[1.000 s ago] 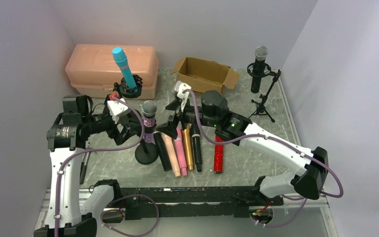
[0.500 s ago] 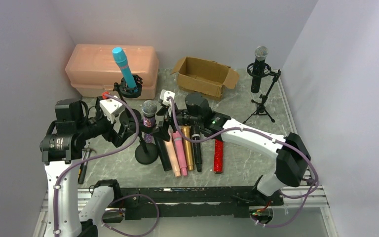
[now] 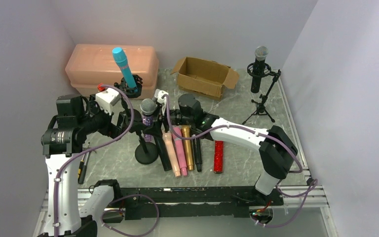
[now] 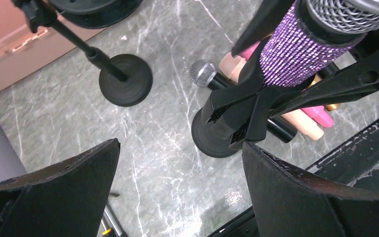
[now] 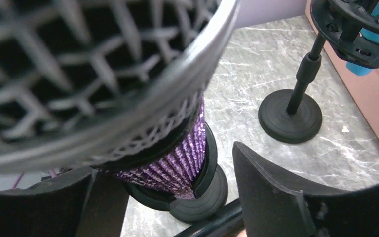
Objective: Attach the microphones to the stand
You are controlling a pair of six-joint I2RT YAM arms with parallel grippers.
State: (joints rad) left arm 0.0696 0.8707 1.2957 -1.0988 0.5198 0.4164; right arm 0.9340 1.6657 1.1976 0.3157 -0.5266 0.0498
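right gripper [image 5: 165,160] is straddling the purple glitter microphone [image 5: 177,143], jaws apart, not clamping | left gripper [image 4: 180,144] is hovering wide open, holding nothing, at its 9 o'clock | microphone is sitting clipped in the round-base stand [image 3: 146,154] | loose microphones [image 3: 181,150] are lying at stand's 3 o'clock

Purple glitter microphone [image 4: 296,54] stands upright, seemingly seated in its round-based stand [image 3: 146,154].

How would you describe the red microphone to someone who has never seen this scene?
On the marble table, a row of microphones lies flat near the front edge. The red microphone is the rightmost, slightly apart from the thin black microphone beside it, and the only red, glittery one.
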